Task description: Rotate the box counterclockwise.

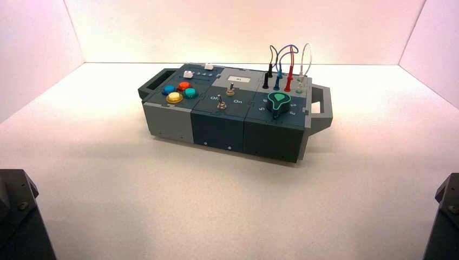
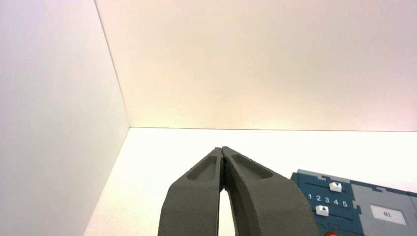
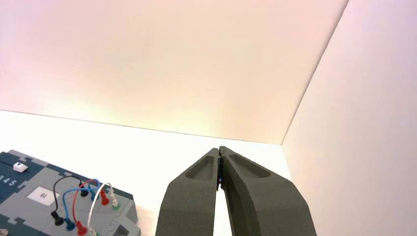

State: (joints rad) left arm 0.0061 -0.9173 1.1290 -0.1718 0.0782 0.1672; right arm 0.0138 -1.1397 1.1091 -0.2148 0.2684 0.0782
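The box (image 1: 227,116) stands in the middle of the table, long, dark teal and grey, with a handle at each end, turned a little so its right end is nearer. It bears four round buttons (image 1: 179,92) at its left, toggle switches (image 1: 221,104), a green knob (image 1: 279,101) and looped wires (image 1: 284,65) at its right. My left gripper (image 2: 223,149) is shut and empty, parked at the near left; the box's slider corner (image 2: 354,201) shows beside it. My right gripper (image 3: 218,148) is shut and empty, parked at the near right, with the box's wired end (image 3: 74,206) beside it.
White walls close the table at the back and both sides. The arm bases (image 1: 21,216) show at the two near corners in the high view. Bare table surface lies all round the box.
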